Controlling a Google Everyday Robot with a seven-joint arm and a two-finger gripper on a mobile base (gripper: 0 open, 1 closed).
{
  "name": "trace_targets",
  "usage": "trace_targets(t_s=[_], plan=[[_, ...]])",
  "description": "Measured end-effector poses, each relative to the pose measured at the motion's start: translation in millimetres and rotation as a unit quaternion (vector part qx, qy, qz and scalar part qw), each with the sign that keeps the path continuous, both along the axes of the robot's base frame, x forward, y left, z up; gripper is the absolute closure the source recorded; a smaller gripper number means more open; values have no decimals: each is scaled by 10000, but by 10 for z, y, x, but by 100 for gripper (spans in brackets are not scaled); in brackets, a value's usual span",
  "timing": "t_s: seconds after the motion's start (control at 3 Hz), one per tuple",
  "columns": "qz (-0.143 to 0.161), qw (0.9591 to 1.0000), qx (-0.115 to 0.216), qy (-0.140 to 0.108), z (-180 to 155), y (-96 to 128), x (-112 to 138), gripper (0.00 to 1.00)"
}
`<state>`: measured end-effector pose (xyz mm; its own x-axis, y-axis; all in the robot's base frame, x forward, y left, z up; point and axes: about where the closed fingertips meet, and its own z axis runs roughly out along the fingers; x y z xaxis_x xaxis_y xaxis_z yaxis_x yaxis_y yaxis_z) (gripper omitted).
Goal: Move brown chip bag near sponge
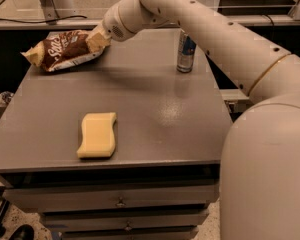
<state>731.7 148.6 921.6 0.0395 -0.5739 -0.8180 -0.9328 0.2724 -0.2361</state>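
Observation:
The brown chip bag (61, 49) is at the far left corner of the grey table (155, 109), tilted with its right end raised. My gripper (98, 39) is at that right end, with its pale yellow fingers (101, 36) shut on the bag's edge. The pale-yellow sponge (97, 134) lies flat near the table's front left edge, well in front of the bag and apart from it.
A slim blue-silver can (185, 51) stands upright at the far right of the table. My arm reaches over the table from the right. Drawers (120, 202) sit below the table's front edge. A lower shelf runs behind the table.

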Motion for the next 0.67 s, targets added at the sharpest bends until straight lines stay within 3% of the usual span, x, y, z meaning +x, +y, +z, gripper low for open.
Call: trace_targets(t_s=[0.33, 0.67], plan=[[-21, 9997, -235, 38, 77, -197, -208, 100], [52, 9986, -462, 263, 57, -362, -595, 100]])
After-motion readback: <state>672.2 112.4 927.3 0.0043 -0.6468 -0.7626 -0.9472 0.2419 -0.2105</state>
